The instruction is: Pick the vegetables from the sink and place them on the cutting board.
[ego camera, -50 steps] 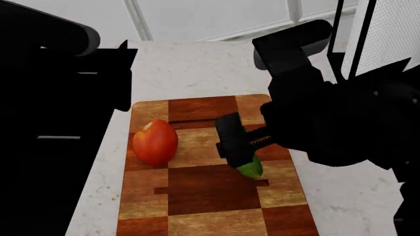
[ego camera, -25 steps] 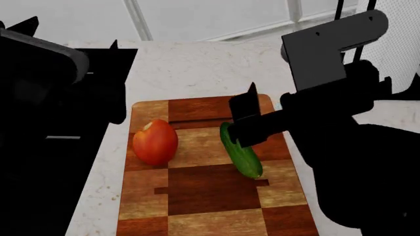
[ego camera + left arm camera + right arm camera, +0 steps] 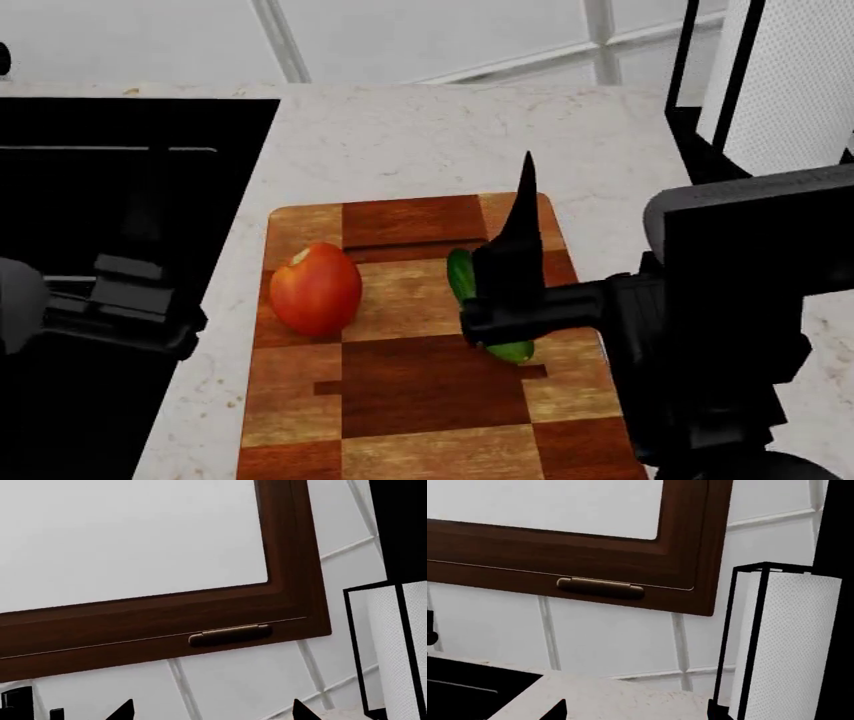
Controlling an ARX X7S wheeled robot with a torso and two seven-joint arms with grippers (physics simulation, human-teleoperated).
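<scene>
Since a second ago the right gripper (image 3: 523, 190) has let go of the cucumber (image 3: 463, 275) and lifted clear, and the left arm has dropped back over the sink (image 3: 80, 200). Its fingers look spread and empty; the left gripper's fingertips (image 3: 123, 711) stand apart, holding nothing. With the tomato (image 3: 315, 288) and cucumber both lying on the board (image 3: 400, 400), the task looks done.
</scene>
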